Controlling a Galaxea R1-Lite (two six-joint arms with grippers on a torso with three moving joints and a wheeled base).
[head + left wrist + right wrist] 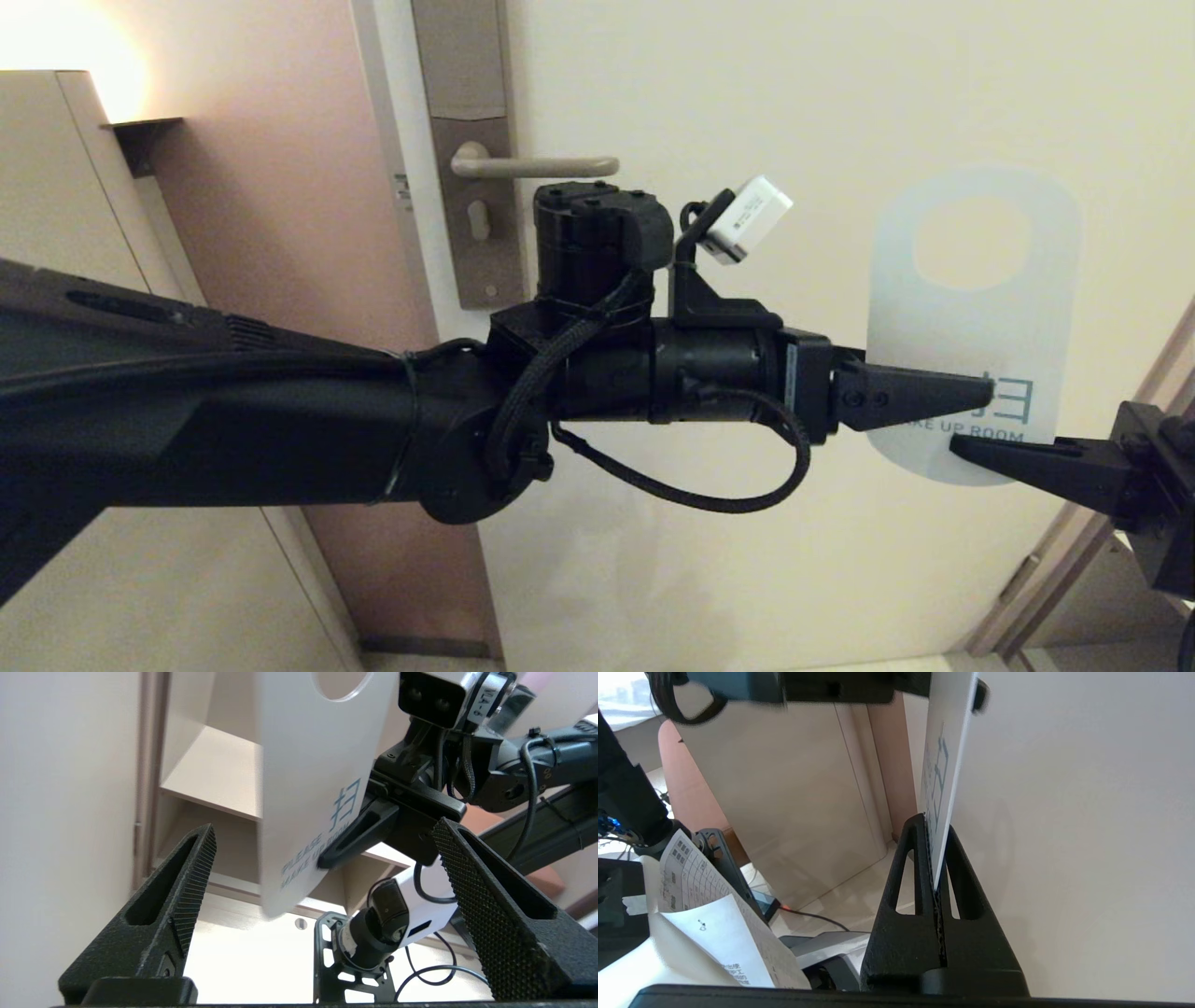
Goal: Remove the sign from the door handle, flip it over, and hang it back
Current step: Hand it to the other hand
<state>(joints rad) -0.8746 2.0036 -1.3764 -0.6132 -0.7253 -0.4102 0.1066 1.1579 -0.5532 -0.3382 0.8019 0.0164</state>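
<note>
Matt sign (971, 317), brushed-metal door handle (537, 167)

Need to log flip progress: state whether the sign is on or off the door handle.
Off. The sign is held out beside the door, the right gripper shut on its lower end; the door handle is bare.
</note>
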